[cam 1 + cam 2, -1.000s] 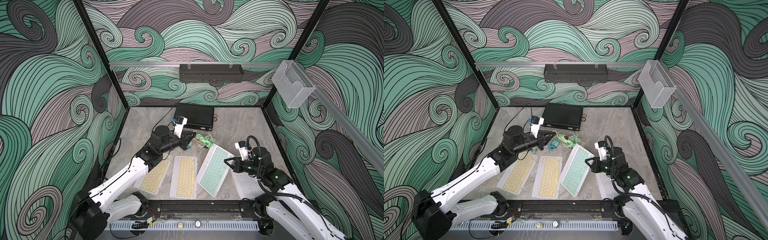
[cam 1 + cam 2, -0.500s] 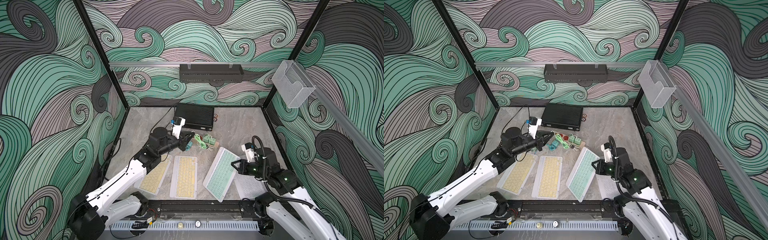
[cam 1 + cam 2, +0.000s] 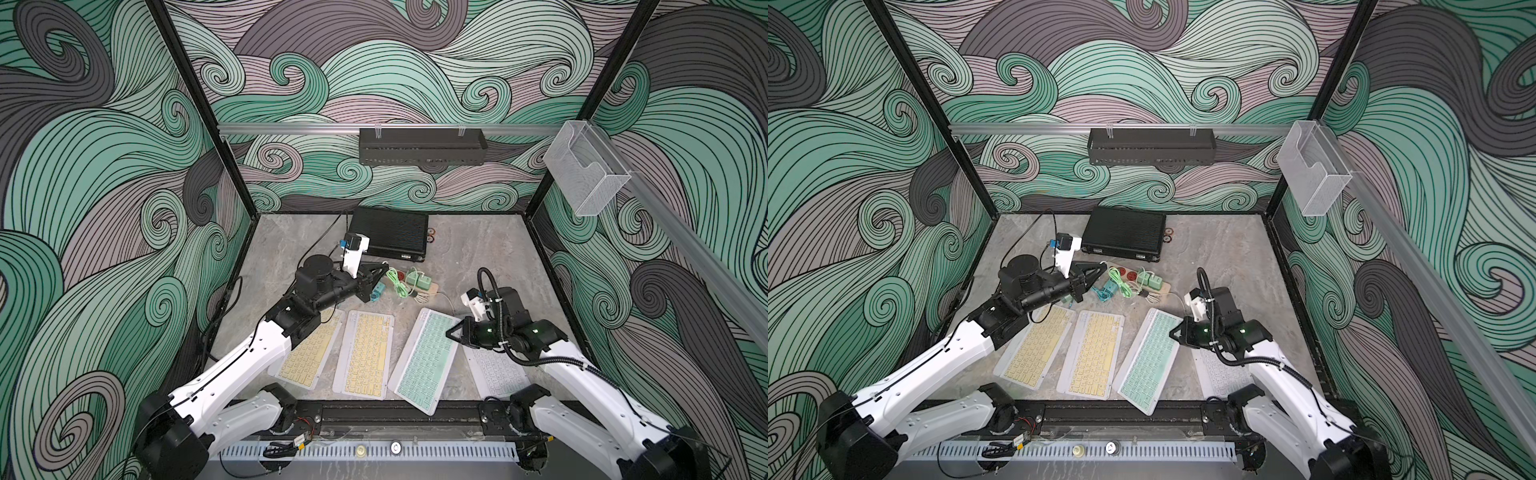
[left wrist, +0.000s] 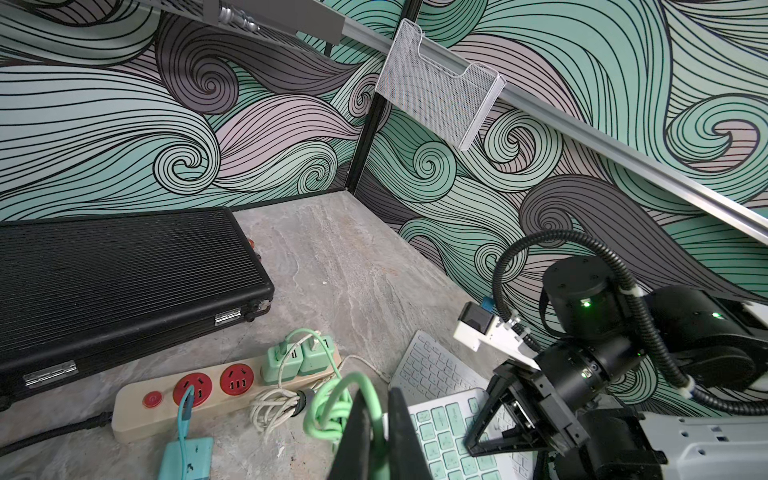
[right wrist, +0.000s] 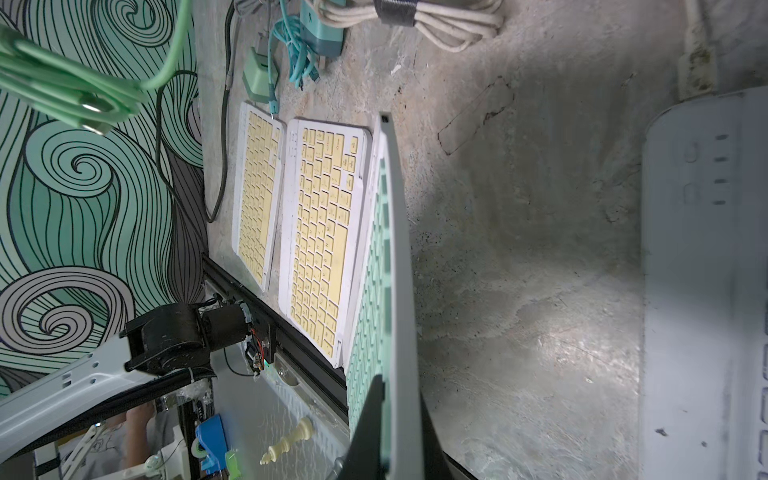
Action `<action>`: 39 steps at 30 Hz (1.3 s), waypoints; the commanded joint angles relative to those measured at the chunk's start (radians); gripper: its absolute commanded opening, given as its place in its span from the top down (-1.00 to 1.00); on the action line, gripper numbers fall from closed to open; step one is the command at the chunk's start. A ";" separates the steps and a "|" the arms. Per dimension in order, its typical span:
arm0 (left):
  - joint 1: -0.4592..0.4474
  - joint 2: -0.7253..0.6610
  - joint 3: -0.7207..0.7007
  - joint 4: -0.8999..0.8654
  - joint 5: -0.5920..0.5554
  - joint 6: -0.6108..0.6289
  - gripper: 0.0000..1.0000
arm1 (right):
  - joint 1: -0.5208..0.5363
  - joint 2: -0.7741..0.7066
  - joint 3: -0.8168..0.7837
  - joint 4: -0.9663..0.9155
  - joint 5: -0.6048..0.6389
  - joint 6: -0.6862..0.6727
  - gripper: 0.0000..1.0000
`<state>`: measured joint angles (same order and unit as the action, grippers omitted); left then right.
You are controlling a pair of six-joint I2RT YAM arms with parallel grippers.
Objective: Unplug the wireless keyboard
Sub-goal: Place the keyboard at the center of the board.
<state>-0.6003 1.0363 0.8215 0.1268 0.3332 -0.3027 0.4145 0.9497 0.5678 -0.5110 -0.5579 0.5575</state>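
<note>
1. Glossy white shells are covering the long links of the left arm point(image 3: 241, 365) and right arm point(image 3: 602, 386); their round joint housings are showing black.
2. A black ribbed hose point(image 4: 557, 235), tied with white zip ties, is running along the right arm.
3. Small green lights point(image 4: 586, 303) are glowing on the right arm's black joints.
4. A white camera bracket point(image 3: 353, 257) is sitting at each wrist.
5. The left gripper point(image 3: 380, 272) and right gripper point(image 3: 451, 333) are showing black triangular finger frames.

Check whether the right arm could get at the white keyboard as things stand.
Probably not yet. The right gripper is shut on the edge of the green keyboard, holding it tilted, so its jaws are occupied. The white keyboard lies close beneath that arm with nothing visible on it; freed, it likely could.
</note>
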 commanded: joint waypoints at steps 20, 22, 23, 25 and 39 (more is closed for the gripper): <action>0.004 -0.020 0.004 0.019 0.008 0.004 1.00 | 0.041 0.329 -0.037 0.382 0.069 0.006 0.82; 0.004 -0.020 0.003 0.018 0.007 0.004 1.00 | 0.037 0.345 -0.033 0.385 0.078 -0.004 0.68; 0.004 -0.020 0.003 0.019 0.008 0.004 1.00 | 0.034 0.354 -0.032 0.388 0.083 -0.008 0.66; 0.005 -0.018 0.003 0.020 0.006 0.003 1.00 | 0.028 0.368 -0.030 0.393 0.094 -0.015 0.64; 0.004 0.005 0.009 0.019 0.012 0.004 1.00 | 0.015 0.461 0.007 0.442 0.126 -0.016 0.14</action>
<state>-0.6003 1.0389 0.8215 0.1265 0.3336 -0.3027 0.4324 1.4071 0.5423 -0.0856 -0.4698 0.5549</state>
